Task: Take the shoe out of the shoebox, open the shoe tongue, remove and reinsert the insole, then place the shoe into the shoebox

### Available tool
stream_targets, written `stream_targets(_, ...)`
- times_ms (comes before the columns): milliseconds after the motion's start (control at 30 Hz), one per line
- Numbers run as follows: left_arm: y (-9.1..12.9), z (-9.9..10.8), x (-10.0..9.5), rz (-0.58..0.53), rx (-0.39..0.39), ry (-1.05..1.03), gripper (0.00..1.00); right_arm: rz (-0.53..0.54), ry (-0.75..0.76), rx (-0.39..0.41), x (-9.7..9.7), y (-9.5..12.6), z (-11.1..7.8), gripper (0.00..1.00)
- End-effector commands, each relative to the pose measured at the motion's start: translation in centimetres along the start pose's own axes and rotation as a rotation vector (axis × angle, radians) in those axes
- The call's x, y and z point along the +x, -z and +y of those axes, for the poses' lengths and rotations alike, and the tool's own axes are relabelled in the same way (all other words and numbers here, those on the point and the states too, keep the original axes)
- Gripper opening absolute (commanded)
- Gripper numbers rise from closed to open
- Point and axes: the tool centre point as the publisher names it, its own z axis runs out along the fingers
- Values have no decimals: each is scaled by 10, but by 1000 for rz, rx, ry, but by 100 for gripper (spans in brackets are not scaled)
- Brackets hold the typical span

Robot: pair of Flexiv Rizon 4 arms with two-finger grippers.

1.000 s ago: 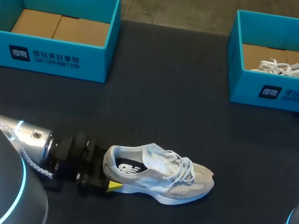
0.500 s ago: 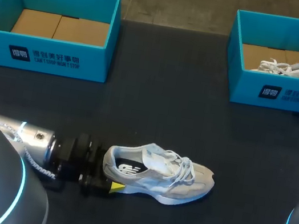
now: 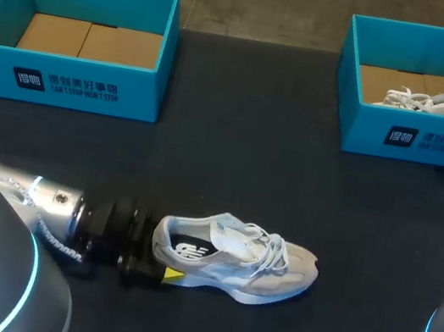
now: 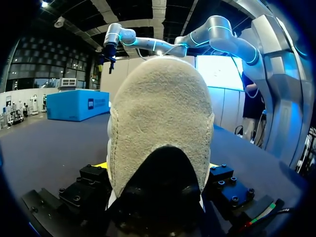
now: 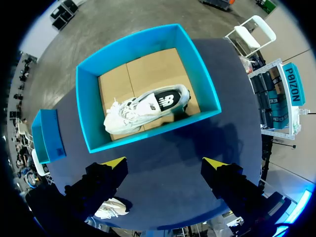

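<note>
**One shoe held at the heel, the second pincer far away**

One shoe [image 3: 232, 256] is seen lying on its sole on the dark tabletop [image 3: 232, 159], near the robot's edge. It is already out of a box. Its long axis runs across the tabletop from left to right. The heel [image 4: 160, 113] is turned to the left arm and the toe [image 3: 306, 275] to the robot's right, with the opening facing upward.

The left pincer [image 4: 157, 165] is placed low at the heel. In the left wrist view the heel is found between the two fingers, and a thin yellow edge lies against it on each side. The pincer is therefore judged to be closed on the heel, although the contact is mostly hidden by the shoe.

The right pincer [image 5: 164, 165] is held wide open with nothing in it. It hangs high above the right shoebox [image 3: 421, 137], in which a second shoe [image 3: 439, 104] lies. The left shoebox [image 3: 73, 84] shows only its cardboard bottom.

The tongue step is judged to be next. The laces [image 3: 272, 248] and the tongue [image 3: 235, 235] lie ahead of the left pincer, along the shoe's axis. They cannot be reached by that pincer while the heel is kept in it. The right arm, well apart from the shoe, would have to be brought down over its middle from above.
</note>
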Motion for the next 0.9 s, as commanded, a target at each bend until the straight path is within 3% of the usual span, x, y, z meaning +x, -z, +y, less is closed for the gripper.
stream_targets(33,2,0,-15,25,-10,10,0,-1,-1,0,0,0,0,100)
stream_targets(433,0,1,-29,72,-32,11,0,-1,-1,0,0,0,0,100)
stream_targets(900,3,1,-26,81,-32,7,0,-1,-1,0,0,0,0,100)
